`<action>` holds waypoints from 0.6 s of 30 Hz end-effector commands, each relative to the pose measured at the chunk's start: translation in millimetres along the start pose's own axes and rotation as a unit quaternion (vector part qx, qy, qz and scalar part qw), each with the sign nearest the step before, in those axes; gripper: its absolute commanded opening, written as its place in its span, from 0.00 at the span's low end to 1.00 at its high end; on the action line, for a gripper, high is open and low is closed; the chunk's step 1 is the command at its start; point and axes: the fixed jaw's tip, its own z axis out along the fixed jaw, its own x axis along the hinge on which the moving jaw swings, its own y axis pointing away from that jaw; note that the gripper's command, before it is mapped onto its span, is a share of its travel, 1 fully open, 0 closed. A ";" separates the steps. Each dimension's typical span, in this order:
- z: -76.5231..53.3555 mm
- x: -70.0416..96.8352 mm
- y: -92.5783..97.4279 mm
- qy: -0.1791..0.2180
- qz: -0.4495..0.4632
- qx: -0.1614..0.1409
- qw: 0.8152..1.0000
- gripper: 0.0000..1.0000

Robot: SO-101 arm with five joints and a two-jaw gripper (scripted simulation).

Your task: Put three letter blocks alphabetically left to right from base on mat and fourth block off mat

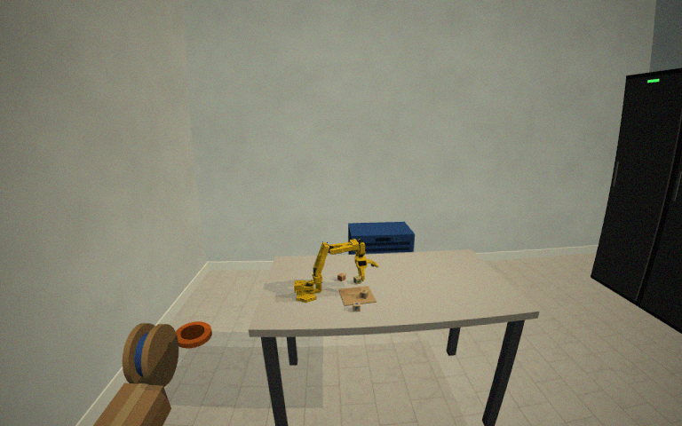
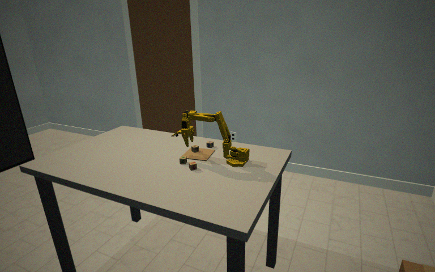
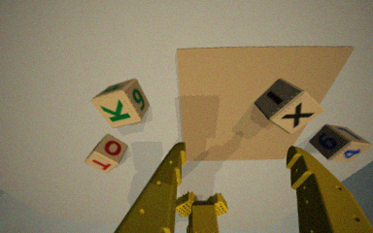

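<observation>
We hover our gripper [image 3: 233,160], part open and holding nothing, above the flat tan mat [image 3: 228,73] bearing cube X [image 3: 289,106]

The tan mat [image 3: 228,73] lies flat on the tabletop [image 3: 58,44]. The X block [image 3: 288,105] rests on it. The K block [image 3: 120,103], T block [image 3: 106,152] and blue-marked block [image 3: 336,142] lie off it.
</observation>
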 end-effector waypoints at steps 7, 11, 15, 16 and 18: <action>-27.3 -5.2 -55.9 -0.065 0.119 0.002 0.991 0.35; -27.3 -4.7 -58.5 -0.065 0.125 0.002 0.990 0.35; -27.3 -4.7 -58.5 -0.065 0.125 0.002 0.990 0.35; -27.3 -4.7 -58.5 -0.065 0.125 0.002 0.990 0.35; -27.3 -4.7 -58.5 -0.065 0.125 0.002 0.990 0.35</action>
